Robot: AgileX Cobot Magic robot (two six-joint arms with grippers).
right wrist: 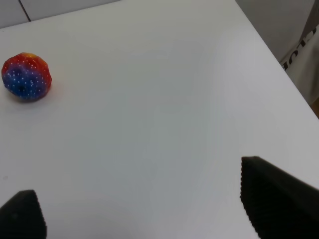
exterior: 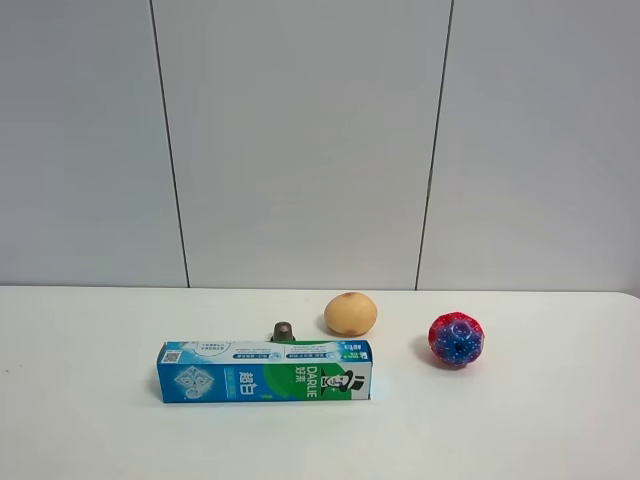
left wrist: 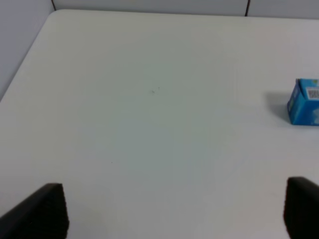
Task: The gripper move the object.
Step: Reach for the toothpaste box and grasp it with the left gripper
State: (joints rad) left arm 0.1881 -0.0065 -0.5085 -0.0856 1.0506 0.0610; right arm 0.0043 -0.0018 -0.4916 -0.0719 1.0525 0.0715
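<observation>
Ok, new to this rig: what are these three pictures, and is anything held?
It is a two-armed robot. One picture comes from a high camera facing the white table, with no arm in view. On it lie a toothpaste box, a yellowish round fruit, a red-and-blue ball and a small dark object behind the box. The other two come from wrist cameras. The left gripper is open and empty, seeing the box's end; the right gripper is open and empty, seeing the ball.
</observation>
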